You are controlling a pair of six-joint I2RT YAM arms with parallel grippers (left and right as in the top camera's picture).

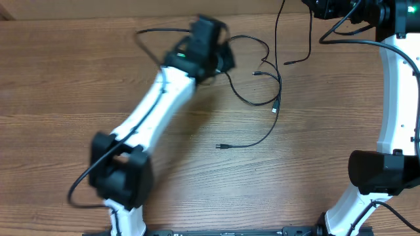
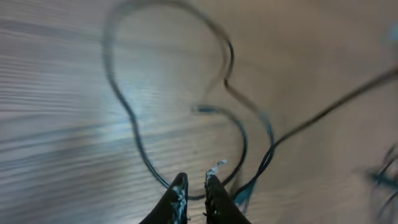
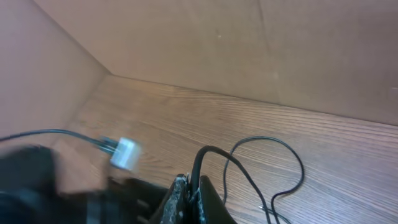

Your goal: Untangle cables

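Left wrist, left end effector (image 2: pixel 194 182) empty above cables (image 2: pixel 231 56), right end effector (image 3: pixel 189 182) clamped

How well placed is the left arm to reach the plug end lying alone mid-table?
Probably yes. The plug end lies uncovered on bare table to one side of the left arm. The left gripper sits beyond it at a cable loop, so the arm would likely need to draw back first.
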